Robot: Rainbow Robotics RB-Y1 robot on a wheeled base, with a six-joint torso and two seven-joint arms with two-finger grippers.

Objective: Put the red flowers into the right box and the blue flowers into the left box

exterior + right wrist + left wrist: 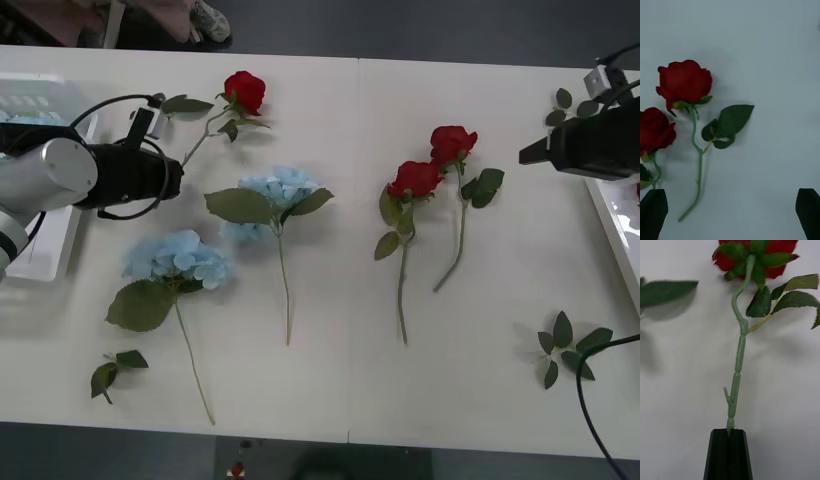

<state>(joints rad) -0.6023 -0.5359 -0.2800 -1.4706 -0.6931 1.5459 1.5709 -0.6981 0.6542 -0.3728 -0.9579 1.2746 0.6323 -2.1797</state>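
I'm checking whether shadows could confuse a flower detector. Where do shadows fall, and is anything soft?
Front view: faint shadows under the blue flowers on the table. Left wrist view: the left gripper clamps a red flower's stem; soft leaf shadow beside it. Right wrist view: pale shadows beside the red flowers; right gripper open.

left gripper [729, 453]: stem end of the held red rose [738, 363] hidden between its closed fingers, bloom cut by frame edge. second rose [653, 131] beside the full rose [684, 84]: cut off at frame edge. right box [617, 225], right of the roses: only part of it in frame. left box [40, 255]: mostly hidden behind the left arm.
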